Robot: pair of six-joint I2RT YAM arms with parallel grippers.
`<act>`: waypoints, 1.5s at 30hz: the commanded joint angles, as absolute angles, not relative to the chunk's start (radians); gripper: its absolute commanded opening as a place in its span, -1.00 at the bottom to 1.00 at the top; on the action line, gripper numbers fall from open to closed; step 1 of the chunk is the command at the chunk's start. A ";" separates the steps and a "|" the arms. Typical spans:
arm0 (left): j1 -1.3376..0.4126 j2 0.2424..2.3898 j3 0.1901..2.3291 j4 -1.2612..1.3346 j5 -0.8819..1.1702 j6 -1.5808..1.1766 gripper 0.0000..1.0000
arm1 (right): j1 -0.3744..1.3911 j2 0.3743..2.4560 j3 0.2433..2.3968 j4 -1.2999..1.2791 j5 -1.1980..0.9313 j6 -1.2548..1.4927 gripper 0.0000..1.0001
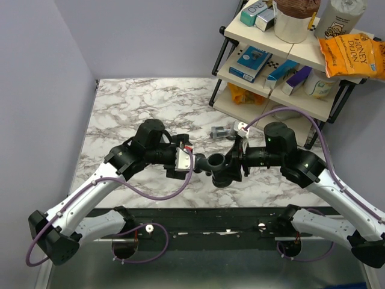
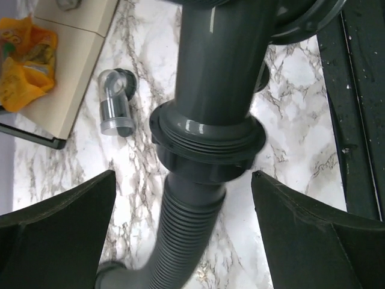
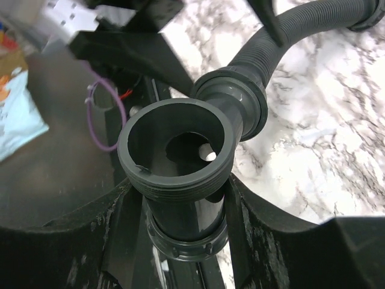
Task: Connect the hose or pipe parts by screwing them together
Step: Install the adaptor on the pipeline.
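Note:
The black Y-shaped fitting (image 1: 220,167) hangs above the table between both arms. My right gripper (image 3: 180,186) is shut on its lower barrel (image 3: 183,208), and its threaded open mouth (image 3: 174,144) faces the camera. The black ribbed hose (image 2: 186,235) joins a side branch of the fitting through a collar nut (image 2: 207,141). That nut (image 3: 243,102) and the hose (image 3: 301,30) also show in the right wrist view. My left gripper (image 2: 183,176) is open; its fingers (image 2: 60,235) stand wide on either side of the collar nut without touching it. In the top view most of the hose is hidden.
A clear grey-ended elbow piece (image 1: 221,132) lies on the marble table (image 1: 138,108) behind the arms; the left wrist view has the elbow piece (image 2: 115,102) too. A shelf rack (image 1: 283,69) with boxes and snack bags stands at the back right. Purple cables (image 1: 162,194) loop from both arms.

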State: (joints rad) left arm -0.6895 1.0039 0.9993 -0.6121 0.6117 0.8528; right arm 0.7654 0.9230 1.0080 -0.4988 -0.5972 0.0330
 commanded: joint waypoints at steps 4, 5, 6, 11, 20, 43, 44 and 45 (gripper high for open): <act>-0.686 1.114 1.081 -0.756 0.837 1.008 0.97 | 0.767 0.933 1.109 -0.647 -0.743 -0.141 -0.34; -0.687 1.139 1.095 -0.803 0.859 1.032 0.97 | 0.767 0.936 1.114 -0.655 -0.739 -0.152 -0.34; -0.687 1.152 1.107 -0.871 0.883 1.061 0.97 | 0.767 0.939 1.117 -0.660 -0.733 -0.172 -0.34; -0.689 1.180 1.137 -0.865 0.910 0.999 0.97 | 0.767 0.957 1.111 -0.654 -0.718 -0.199 -0.35; -0.718 1.175 1.080 -0.772 0.951 0.810 0.97 | 0.767 0.960 1.085 -0.580 -0.692 -0.193 -0.38; -0.721 1.193 1.009 -0.569 0.908 0.727 0.15 | 0.767 0.930 1.025 -0.525 -0.634 -0.092 -0.38; -0.721 1.186 1.008 -0.575 0.908 0.735 0.14 | 0.767 0.928 1.020 -0.525 -0.620 -0.084 -0.39; -0.721 1.180 1.006 -0.580 0.904 0.738 0.13 | 0.767 0.927 1.014 -0.526 -0.603 -0.063 -0.41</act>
